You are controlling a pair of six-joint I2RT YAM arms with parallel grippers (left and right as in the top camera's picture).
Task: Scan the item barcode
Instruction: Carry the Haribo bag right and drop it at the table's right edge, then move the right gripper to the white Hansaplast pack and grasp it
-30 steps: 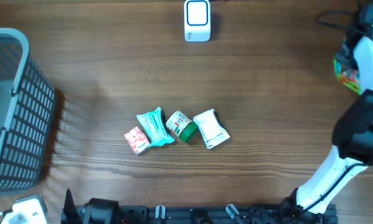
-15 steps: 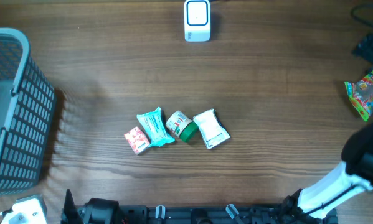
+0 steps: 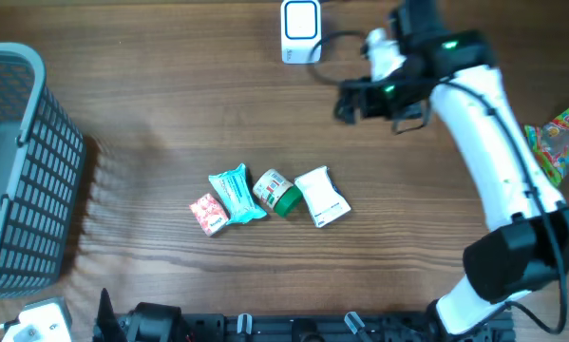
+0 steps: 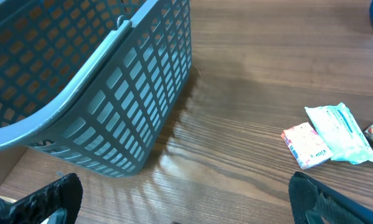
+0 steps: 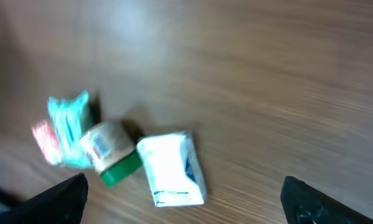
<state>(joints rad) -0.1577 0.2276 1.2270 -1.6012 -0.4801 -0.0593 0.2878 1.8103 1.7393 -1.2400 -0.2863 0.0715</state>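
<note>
The right hand (image 3: 371,106), released and empty, has swung from the colourful packet (image 3: 559,138) toward the white packet (image 3: 321,197), probably the next scan.

- Bench (image 3: 170,104): brown wood-grain top, smooth, with a low sheen.
- Basket (image 3: 37,190): grey-blue moulded plastic lattice, matt.
- Barcode scanner (image 3: 301,30): white plastic, glossy, with a blue-rimmed face.
- Jar (image 3: 276,192): printed label that looks like paper; smooth green plastic lid.
- Teal pouch (image 3: 237,193), just beside the jar: crinkled plastic film with a slight shine.
- Pink packet (image 3: 208,214), beyond the teal pouch from the jar: printed wrapper; film or paper cannot be told.
- White pouch (image 3: 322,197), on the jar's other side: creased soft wrapper, matt-looking.
- Multicoloured packet (image 3: 561,141), well apart from the jar: shiny printed film.
- Right arm (image 3: 488,123): glossy white plastic shells with matt black joints.
</note>
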